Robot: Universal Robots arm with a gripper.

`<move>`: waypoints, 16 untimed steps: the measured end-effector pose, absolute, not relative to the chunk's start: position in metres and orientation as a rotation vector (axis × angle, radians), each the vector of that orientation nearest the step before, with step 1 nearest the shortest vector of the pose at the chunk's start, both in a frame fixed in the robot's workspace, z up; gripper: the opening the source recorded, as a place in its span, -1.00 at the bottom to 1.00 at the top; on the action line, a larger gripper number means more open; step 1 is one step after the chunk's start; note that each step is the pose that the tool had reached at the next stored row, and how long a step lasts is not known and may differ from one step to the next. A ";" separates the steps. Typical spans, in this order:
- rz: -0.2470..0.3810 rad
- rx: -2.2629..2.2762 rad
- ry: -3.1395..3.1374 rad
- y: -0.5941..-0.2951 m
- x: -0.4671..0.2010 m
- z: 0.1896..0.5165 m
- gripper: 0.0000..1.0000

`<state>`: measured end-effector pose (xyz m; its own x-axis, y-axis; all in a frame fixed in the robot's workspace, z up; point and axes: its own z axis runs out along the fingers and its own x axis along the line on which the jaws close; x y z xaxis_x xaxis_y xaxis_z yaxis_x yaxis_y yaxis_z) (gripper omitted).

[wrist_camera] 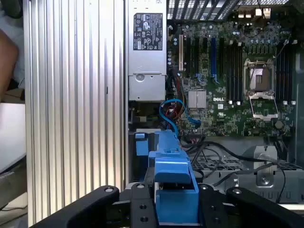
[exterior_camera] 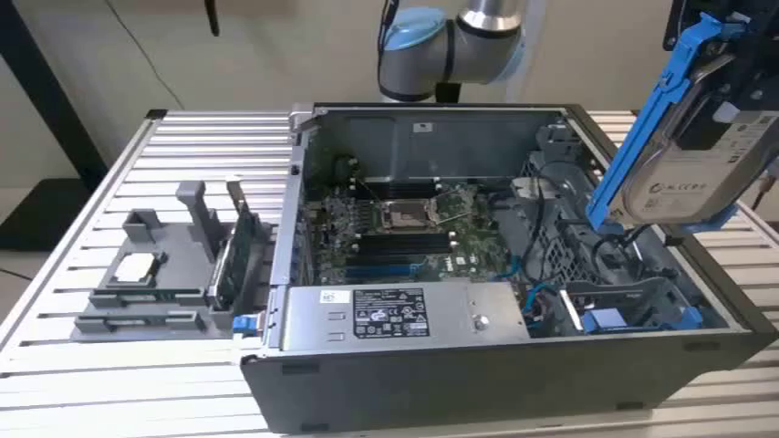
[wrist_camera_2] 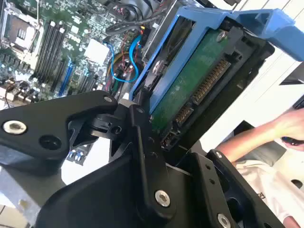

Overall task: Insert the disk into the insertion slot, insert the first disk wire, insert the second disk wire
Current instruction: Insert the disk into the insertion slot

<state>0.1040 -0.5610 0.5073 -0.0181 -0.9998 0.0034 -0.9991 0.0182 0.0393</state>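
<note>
Gripping the disk [exterior_camera: 688, 187], the tool [wrist_camera: 175, 211] holds its long axis near-vertical.

In the exterior view, looks down slantwise from outside and above the open computer case [exterior_camera: 487, 388], far enough to take in nearly all of it. In the first wrist view, faces straight down into the case from above, close behind the disk [wrist_camera: 173, 190]. In the second wrist view, peers along the disk's underside, very near. Shares the case's motherboard [exterior_camera: 402, 228] across all three.

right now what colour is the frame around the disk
The disk's frame is bright blue, clearest in the exterior view.
</note>
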 end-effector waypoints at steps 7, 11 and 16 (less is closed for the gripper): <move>-0.040 2.180 -2.220 -0.562 0.105 0.507 -0.35; -0.040 2.180 -2.220 -0.562 0.105 0.506 -0.35; -0.040 2.180 -2.220 -0.564 0.105 0.506 -0.35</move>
